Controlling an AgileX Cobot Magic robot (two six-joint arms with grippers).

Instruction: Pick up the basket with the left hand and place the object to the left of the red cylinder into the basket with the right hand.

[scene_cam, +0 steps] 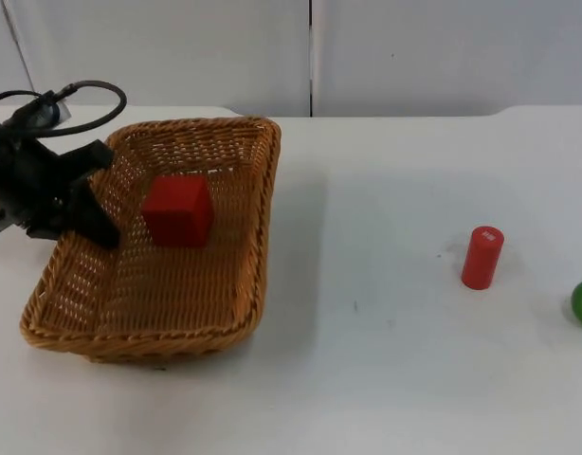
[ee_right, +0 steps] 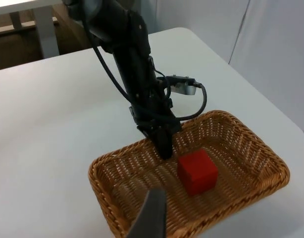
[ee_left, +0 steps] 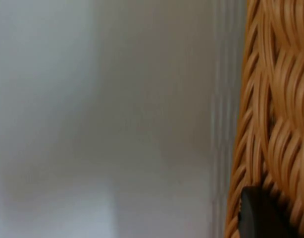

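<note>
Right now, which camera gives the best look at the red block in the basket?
The right wrist view: the red block shows three faces, sitting inside the basket. The top view shows it smaller, from above. The left wrist view has basket weave, no block.

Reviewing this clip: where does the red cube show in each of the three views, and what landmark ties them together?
Top view: red cube lies inside the basket, toward its far end.
Left wrist view: basket weave, no cube.
Right wrist view: cube in the basket, beside the left gripper.
Shared landmark: the basket.
</note>
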